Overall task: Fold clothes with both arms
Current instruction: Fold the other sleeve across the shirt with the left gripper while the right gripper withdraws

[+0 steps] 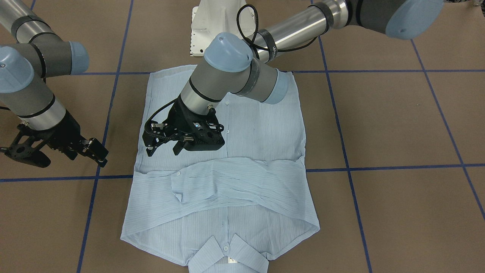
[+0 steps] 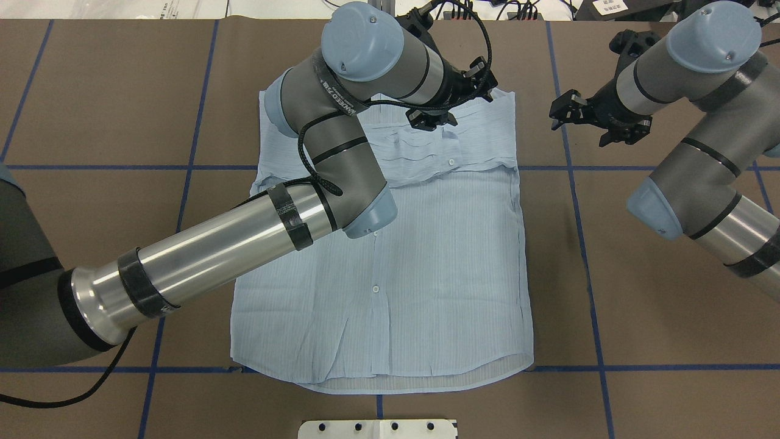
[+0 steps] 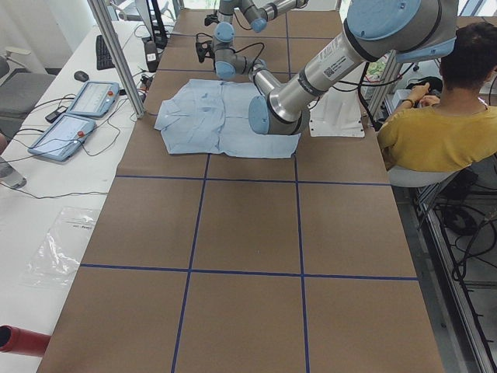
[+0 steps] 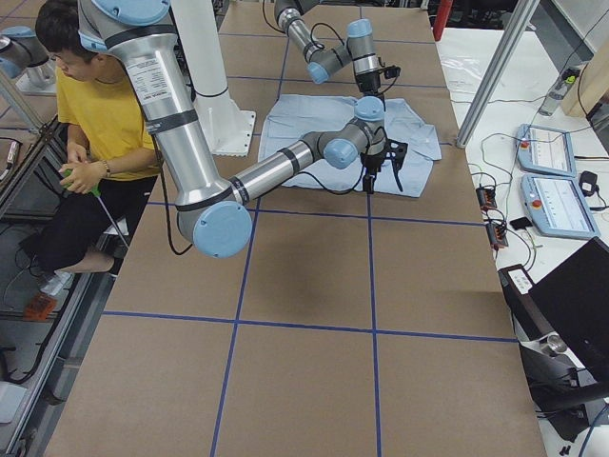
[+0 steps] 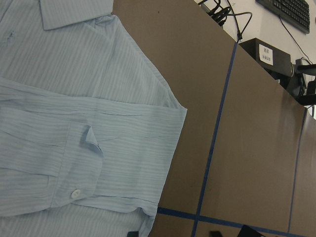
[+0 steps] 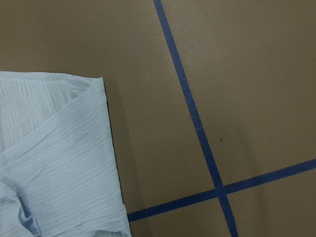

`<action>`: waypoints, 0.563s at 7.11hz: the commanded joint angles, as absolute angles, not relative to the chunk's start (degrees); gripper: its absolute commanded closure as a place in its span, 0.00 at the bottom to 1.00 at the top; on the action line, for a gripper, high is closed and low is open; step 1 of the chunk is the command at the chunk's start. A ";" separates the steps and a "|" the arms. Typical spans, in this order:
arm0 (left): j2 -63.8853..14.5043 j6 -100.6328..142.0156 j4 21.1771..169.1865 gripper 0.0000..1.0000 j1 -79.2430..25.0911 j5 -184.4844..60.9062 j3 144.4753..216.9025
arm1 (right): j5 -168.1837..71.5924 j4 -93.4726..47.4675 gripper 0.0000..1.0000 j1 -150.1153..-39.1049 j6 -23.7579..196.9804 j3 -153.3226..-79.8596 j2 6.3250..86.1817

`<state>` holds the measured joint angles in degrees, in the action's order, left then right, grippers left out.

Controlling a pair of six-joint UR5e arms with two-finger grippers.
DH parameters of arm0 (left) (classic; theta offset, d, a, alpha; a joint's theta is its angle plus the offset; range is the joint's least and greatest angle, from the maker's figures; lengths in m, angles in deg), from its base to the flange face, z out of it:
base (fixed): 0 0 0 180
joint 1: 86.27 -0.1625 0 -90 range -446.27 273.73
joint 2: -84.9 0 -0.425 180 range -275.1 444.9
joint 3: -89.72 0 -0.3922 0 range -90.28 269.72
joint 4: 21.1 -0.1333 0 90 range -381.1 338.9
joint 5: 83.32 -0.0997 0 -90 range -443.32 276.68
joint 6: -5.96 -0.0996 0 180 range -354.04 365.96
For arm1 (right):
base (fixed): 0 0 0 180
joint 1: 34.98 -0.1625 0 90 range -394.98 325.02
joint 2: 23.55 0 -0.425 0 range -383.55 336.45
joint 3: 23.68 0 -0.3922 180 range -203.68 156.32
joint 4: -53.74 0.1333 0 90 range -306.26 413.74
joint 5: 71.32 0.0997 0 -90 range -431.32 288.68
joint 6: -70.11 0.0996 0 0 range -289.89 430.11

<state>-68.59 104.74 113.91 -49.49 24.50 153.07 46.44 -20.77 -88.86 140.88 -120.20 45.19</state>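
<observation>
Fingers on the left tool (image 1: 163,151) stand spread apart with nothing between them. The tool hangs well above the front of the shirt (image 2: 439,268), toward the shirt's right side and just on the robot's side of the folded sleeves (image 1: 242,178); it looks to be clear of the cloth. The left arm (image 2: 213,256) reaches across the garment to put it there, probably so the tool can take hold near the band where the layers are thickest. The right tool (image 1: 97,154) is also spread and empty. It hovers over bare bench (image 1: 398,121) just beside the shirt's right edge, level with the same band, seemingly waiting where it can pinch that edge without disturbing the fabric. The shirt lies flat and buttoned, front up, in the middle of the bench, with its hem (image 2: 426,378) near the robot's base and its collar (image 1: 227,258) at the far end. Both sleeves are laid across the chest, so the narrowing step looks done, and a fold along the length of the shirt is the likely remaining work. Blue tape lines (image 1: 379,167) cross the bench under and around the garment.
</observation>
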 commanded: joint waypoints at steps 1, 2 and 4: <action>-56.43 103.53 113.38 0.01 -49.45 24.08 170.02 | 46.72 -20.70 0.00 -86.16 146.18 -125.59 44.91; -48.85 100.21 110.85 0.01 -49.27 23.91 179.71 | 45.15 -20.79 0.00 -81.95 155.19 -129.55 45.70; -41.70 88.36 109.69 0.01 -47.87 24.17 184.18 | 30.30 -21.14 0.00 -66.88 173.20 -136.76 49.19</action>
